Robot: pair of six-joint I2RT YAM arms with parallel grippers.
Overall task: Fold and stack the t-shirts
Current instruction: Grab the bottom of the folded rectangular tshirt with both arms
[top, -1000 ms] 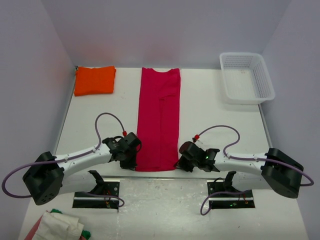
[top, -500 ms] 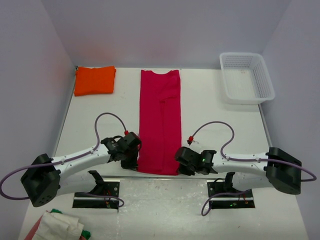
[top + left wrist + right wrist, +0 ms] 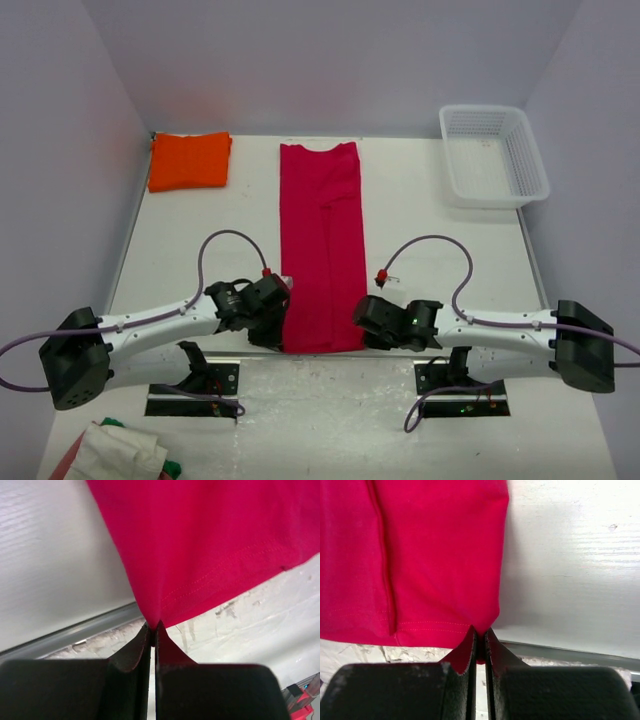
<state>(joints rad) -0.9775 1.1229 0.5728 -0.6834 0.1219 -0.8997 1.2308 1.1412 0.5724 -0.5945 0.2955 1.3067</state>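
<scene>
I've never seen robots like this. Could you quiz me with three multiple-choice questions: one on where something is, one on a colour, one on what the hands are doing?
1. Where does the folded orange t-shirt lie?
A. far-right corner
B. far-left corner of the table
C. middle of the near edge

2. What colour is the basket?
A. white
B. blue
C. black

3. The left hand and right hand are:
A. both open
B. one open, one shut
C. each shut on a near corner of the red t-shirt

Answers: B, it sits at the far left; A, its mesh walls are white; C, both wrist views show red cloth pinched between shut jaws.
</scene>
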